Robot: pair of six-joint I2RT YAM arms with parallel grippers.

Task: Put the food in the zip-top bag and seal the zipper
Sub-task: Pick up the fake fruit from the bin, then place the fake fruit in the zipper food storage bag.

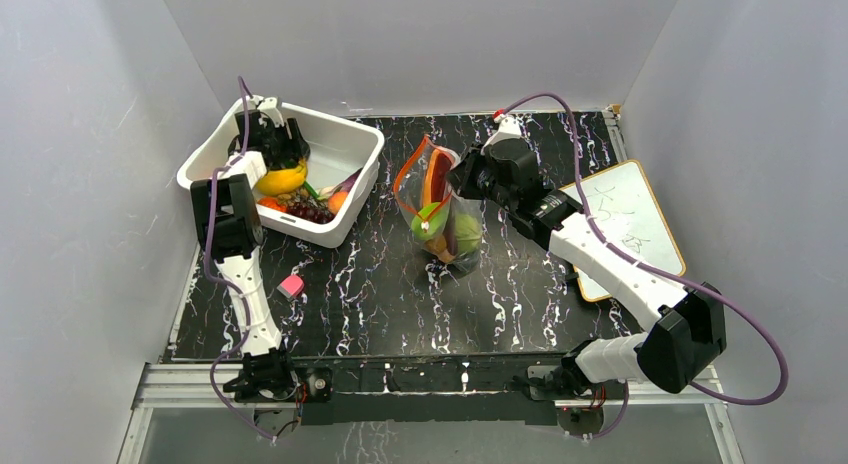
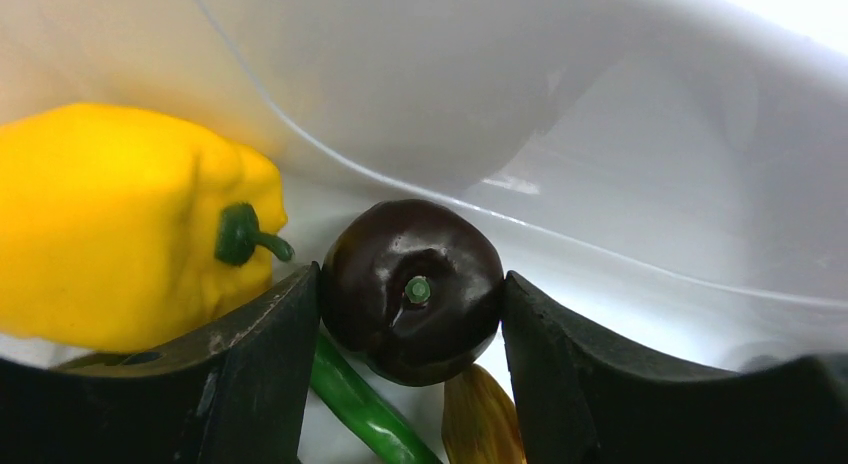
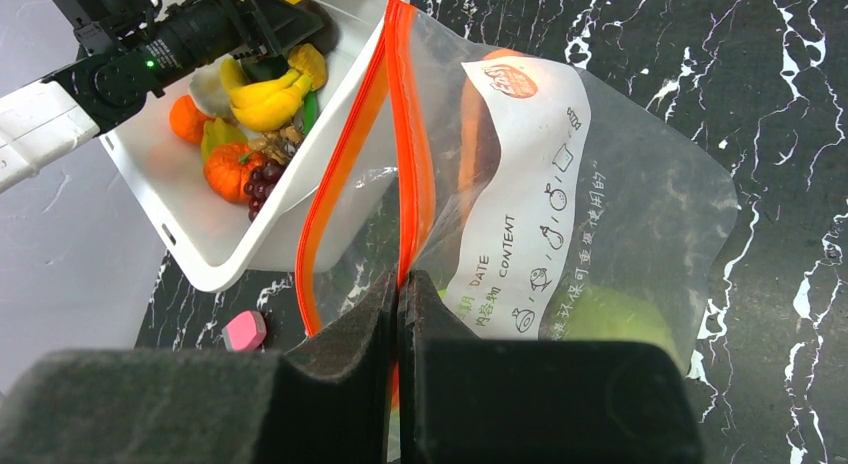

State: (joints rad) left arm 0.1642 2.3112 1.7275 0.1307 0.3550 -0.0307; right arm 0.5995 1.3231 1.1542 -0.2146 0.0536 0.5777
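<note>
- The left gripper (image 1: 283, 149) reaches into the white bin (image 1: 355, 144) at the upper left of the top view.
- Its jaws stand apart on either side of a dark round fruit (image 2: 400, 334), right against it; I cannot tell whether they grip it.
- A yellow pepper (image 2: 110, 224) lies just left of that fruit.
- The right gripper (image 3: 398, 284) is clamped on the zipper (image 3: 345, 144).
- The zip-top bag (image 1: 445, 219) sits mid-table, mouth gaping, with a green piece (image 3: 620, 319) inside.
</note>
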